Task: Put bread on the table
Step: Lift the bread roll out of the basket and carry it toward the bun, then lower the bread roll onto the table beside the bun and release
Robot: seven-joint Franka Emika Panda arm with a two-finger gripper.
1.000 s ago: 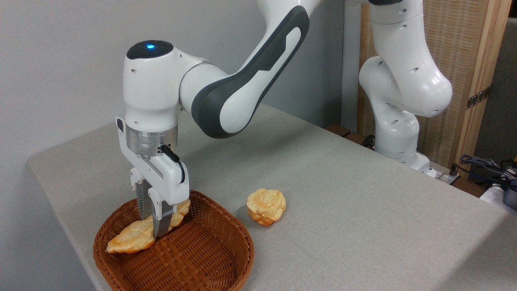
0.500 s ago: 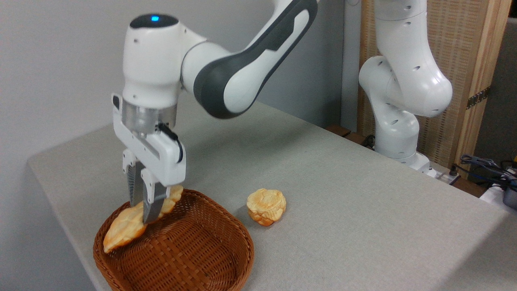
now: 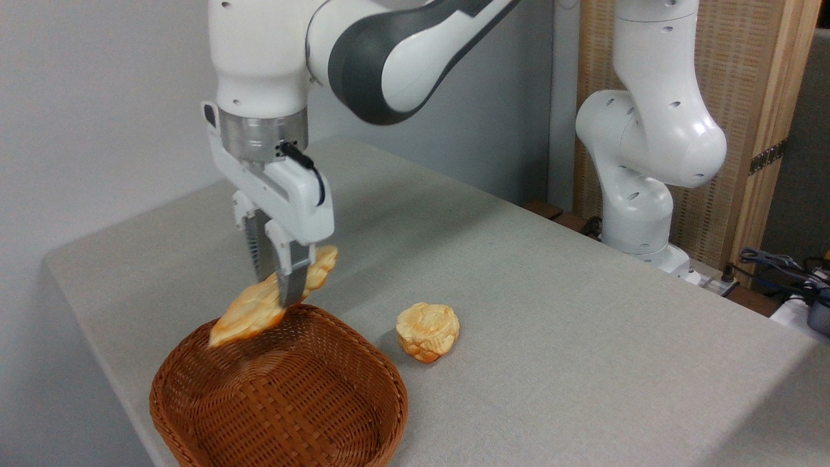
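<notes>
Gripping bread [image 3: 259,306] mid-length, claw [image 3: 280,293] holds it tilted, airborne above basket [image 3: 337,415] rim. Lift done; carry and set-down on worktop [image 3: 551,311] left. Round bun [image 3: 428,331] nearby.

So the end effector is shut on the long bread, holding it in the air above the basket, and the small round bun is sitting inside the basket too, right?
Not quite. The camera view shows the round bun lying on the table, to the right of the basket, not inside it. The rest holds: the end effector is shut on the long bread, which hangs tilted in the air above the basket's back rim.
</notes>
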